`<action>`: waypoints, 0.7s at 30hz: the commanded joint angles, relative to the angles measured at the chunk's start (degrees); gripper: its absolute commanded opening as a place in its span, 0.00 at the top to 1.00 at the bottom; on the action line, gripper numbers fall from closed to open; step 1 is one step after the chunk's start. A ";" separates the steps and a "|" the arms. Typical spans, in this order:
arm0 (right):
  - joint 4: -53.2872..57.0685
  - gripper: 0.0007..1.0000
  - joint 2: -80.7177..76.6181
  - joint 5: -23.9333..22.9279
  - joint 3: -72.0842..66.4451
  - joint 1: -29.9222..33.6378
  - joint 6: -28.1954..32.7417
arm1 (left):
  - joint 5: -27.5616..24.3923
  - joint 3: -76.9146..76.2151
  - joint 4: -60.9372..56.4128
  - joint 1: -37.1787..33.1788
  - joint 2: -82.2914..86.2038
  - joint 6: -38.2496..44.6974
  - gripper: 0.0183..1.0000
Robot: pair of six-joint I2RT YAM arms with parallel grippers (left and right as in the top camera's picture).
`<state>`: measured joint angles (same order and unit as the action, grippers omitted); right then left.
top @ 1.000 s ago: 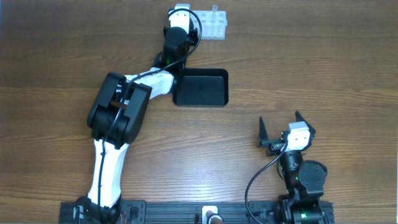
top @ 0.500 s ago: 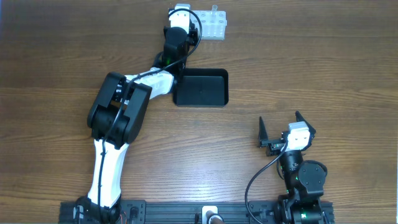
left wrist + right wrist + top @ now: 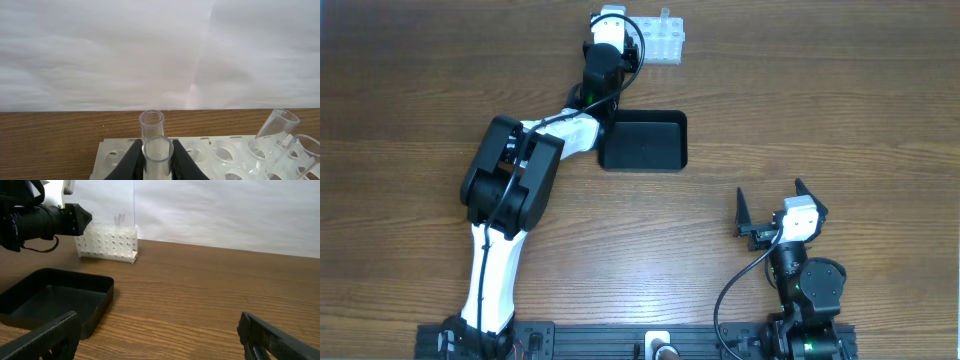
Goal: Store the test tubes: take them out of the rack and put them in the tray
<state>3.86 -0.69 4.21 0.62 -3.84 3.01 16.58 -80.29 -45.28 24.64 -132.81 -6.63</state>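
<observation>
A clear plastic rack (image 3: 661,40) stands at the table's far edge, and the left wrist view shows its holes (image 3: 220,152) from close up. My left gripper (image 3: 158,164) is at the rack's left end, shut on an upright clear test tube (image 3: 158,150) that still sits in its hole. A second tube (image 3: 151,122) stands just behind it, and two more tubes (image 3: 277,131) lean in the rack farther along. The black tray (image 3: 643,140) lies empty just in front of the rack. My right gripper (image 3: 770,212) is open and empty, near its base and far from the tray.
A white wall (image 3: 160,50) rises directly behind the rack. In the right wrist view, bare wooden table (image 3: 210,295) stretches between my right gripper (image 3: 160,345), the tray (image 3: 95,312) and the rack (image 3: 107,242), with the left arm (image 3: 45,220) beside the rack.
</observation>
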 commanded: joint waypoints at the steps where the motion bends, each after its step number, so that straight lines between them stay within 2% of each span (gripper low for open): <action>1: 0.09 0.01 0.42 0.68 -0.31 0.26 -0.20 | 0.66 -1.38 -0.42 0.11 -0.92 0.46 0.98; 21: 0.09 0.01 0.42 0.68 -0.31 0.26 -0.17 | 1.38 -1.38 -0.39 0.26 3.21 1.95 0.98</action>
<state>3.86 -0.69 4.21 0.62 -3.84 3.03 16.97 -80.29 -45.25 24.73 -132.53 -6.33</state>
